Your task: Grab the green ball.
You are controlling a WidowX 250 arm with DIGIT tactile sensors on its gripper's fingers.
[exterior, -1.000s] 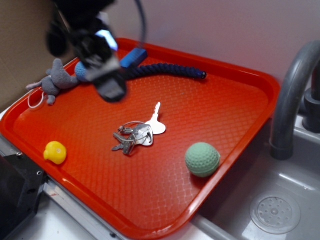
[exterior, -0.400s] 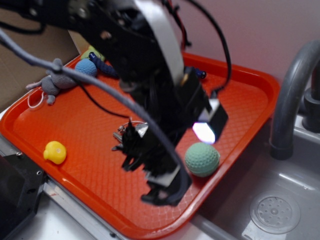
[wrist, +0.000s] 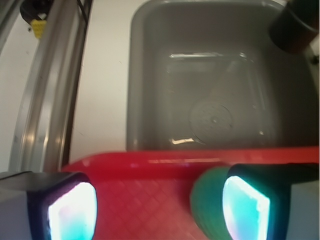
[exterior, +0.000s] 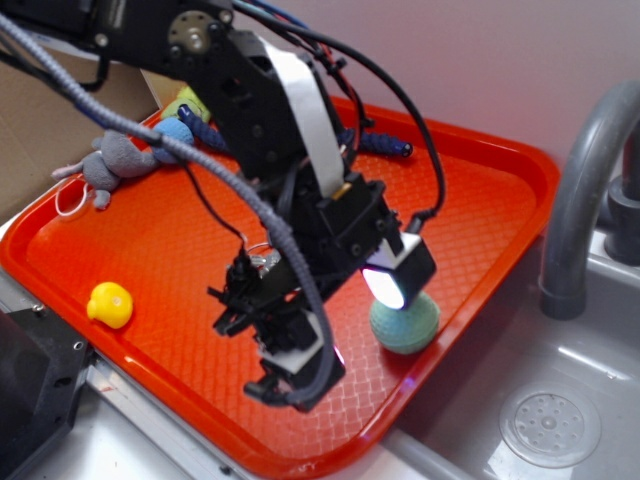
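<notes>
Where the red tray meets its far-left edge in the exterior view, a grey plush mouse lies with a blue crocheted ball just beside it and a yellow-green plush toy behind; a small yellow duck sits near the tray's front-left rim. Toward the centre, the black robot arm reaches down over the tray, covering most of a bunch of keys, while a dark blue rope shows behind the arm. The gripper hangs low over the front right of the tray with its jaws spread apart and nothing held between them; one lit fingertip pad lies just left of the green ball, overlapping its upper left edge in this view. In the wrist view the ball sits at the inner face of the right-hand pad, partly hidden by it; whether they touch cannot be told. Further right, beyond the tray's rim, a grey sink with a round drain and a curved faucet completes the scene
</notes>
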